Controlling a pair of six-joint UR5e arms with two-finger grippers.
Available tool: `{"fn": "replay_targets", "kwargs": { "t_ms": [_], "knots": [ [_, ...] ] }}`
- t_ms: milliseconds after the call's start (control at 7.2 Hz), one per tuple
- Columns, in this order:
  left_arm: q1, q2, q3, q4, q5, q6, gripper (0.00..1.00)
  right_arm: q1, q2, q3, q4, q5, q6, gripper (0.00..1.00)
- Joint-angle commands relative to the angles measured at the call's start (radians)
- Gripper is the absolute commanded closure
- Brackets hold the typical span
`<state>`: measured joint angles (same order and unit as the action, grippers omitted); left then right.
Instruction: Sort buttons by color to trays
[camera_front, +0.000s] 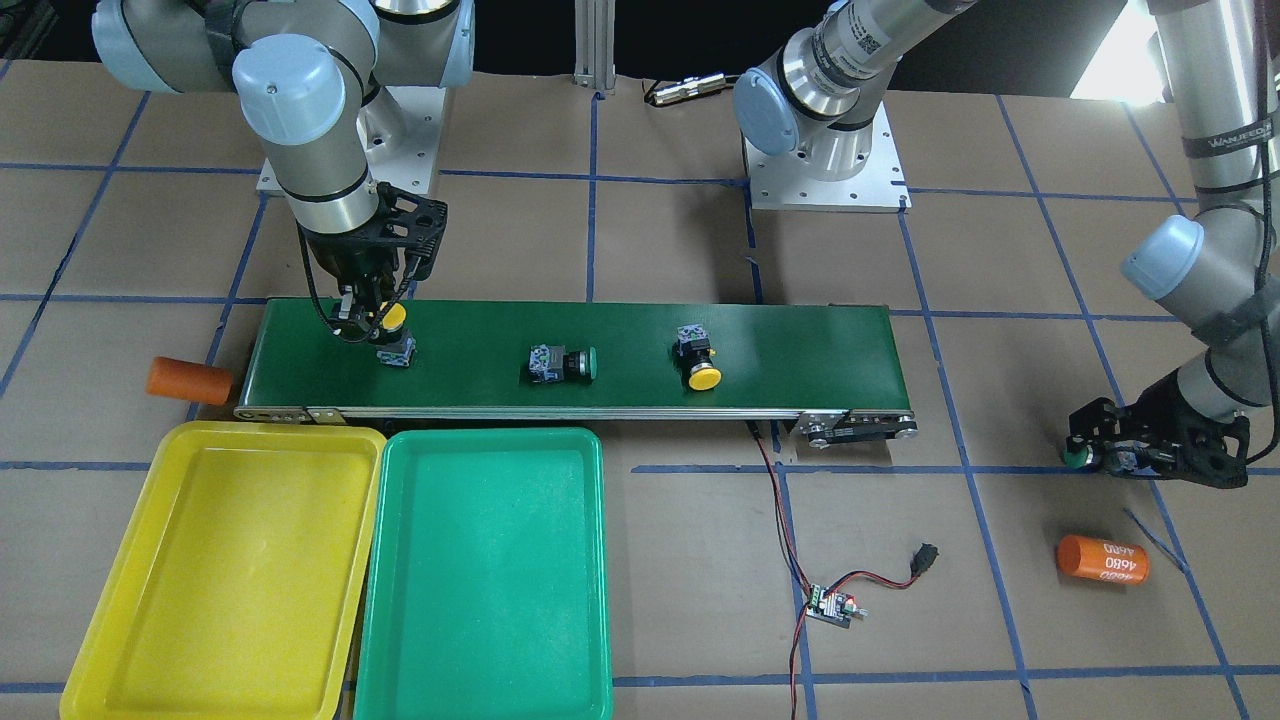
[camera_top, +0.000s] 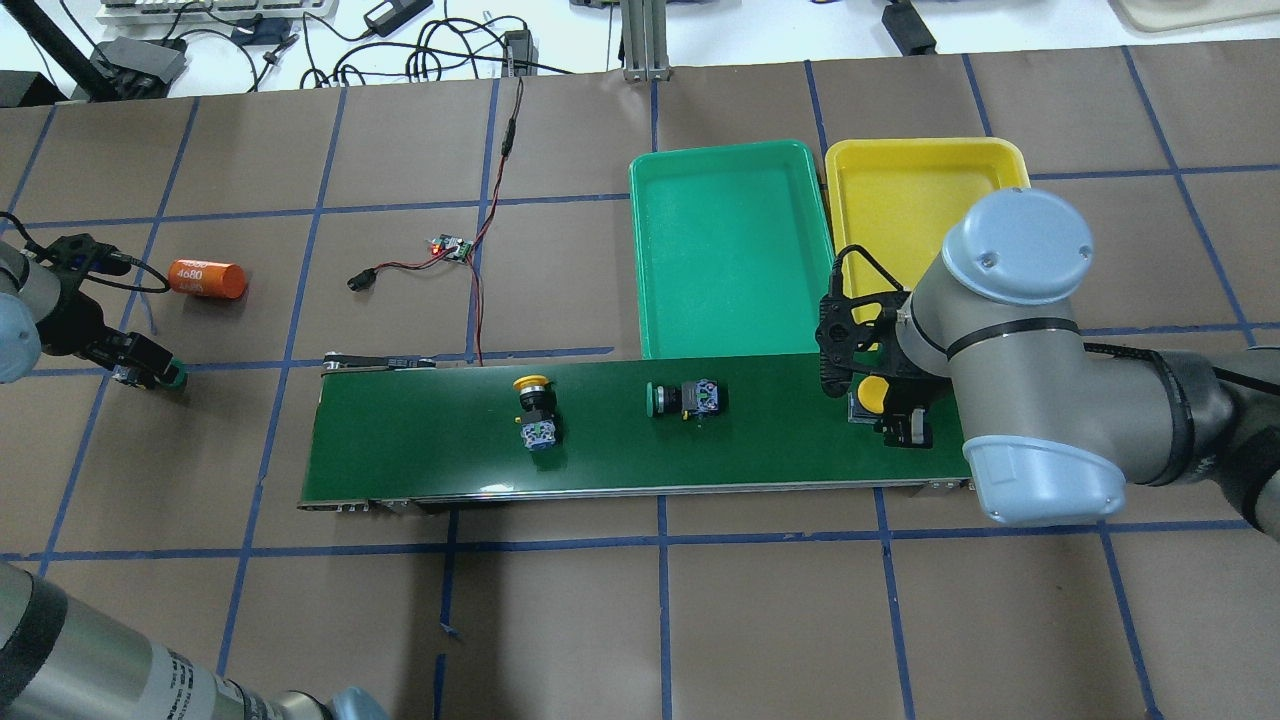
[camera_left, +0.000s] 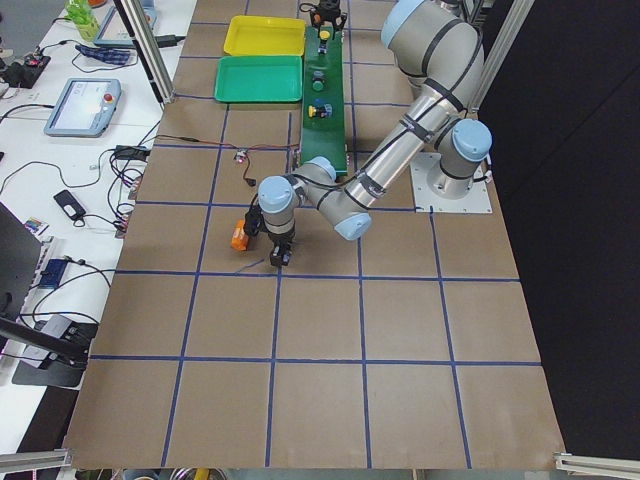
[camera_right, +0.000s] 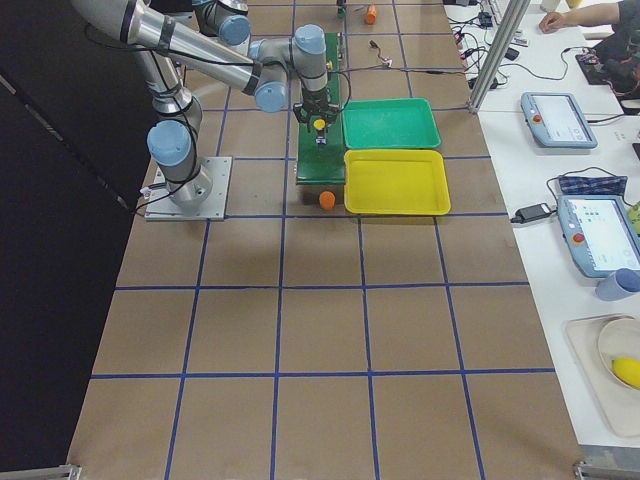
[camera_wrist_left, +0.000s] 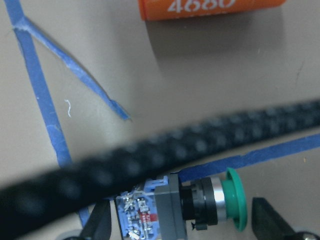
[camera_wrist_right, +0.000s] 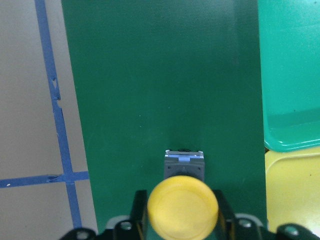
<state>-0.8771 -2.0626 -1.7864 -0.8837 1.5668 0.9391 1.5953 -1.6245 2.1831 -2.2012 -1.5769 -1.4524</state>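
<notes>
Over the left end of the belt (camera_front: 800, 350) in the front-facing view, the right gripper (camera_front: 372, 318) is closing on a yellow button (camera_wrist_right: 182, 206) by its cap. Mid-belt lie a green button (camera_front: 562, 363) and a second yellow button (camera_front: 700, 362). At far right, the left gripper (camera_top: 150, 372) straddles a second green button (camera_wrist_left: 200, 207) on the table (camera_front: 1000, 620), its fingers (camera_wrist_left: 267, 222) slightly clear of it. The yellow tray (camera_front: 120, 560) and the green tray (camera_front: 480, 580) sit at lower left.
</notes>
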Motion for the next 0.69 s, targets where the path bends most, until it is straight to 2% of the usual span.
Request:
{"fn": "replay_targets", "kwargs": {
  "t_ms": [0,139,417,556],
  "knots": [
    [0.0,0.013,-0.002,-0.001,0.012,0.003,0.7,0.0,0.0,-0.002,0.0,0.0,0.0,0.74],
    [-0.008,0.041,-0.005,-0.038,0.012,0.0,0.77,0.0,0.0,-0.003,-0.002,0.002,0.0,0.74],
    [-0.037,0.155,-0.008,-0.226,-0.001,-0.106,0.79,-0.009,0.021,-0.108,-0.002,-0.009,-0.008,0.74],
    [-0.08,0.218,-0.028,-0.285,-0.001,-0.179,0.8,-0.038,0.07,-0.17,-0.003,-0.003,-0.009,0.74]
  ]
}}
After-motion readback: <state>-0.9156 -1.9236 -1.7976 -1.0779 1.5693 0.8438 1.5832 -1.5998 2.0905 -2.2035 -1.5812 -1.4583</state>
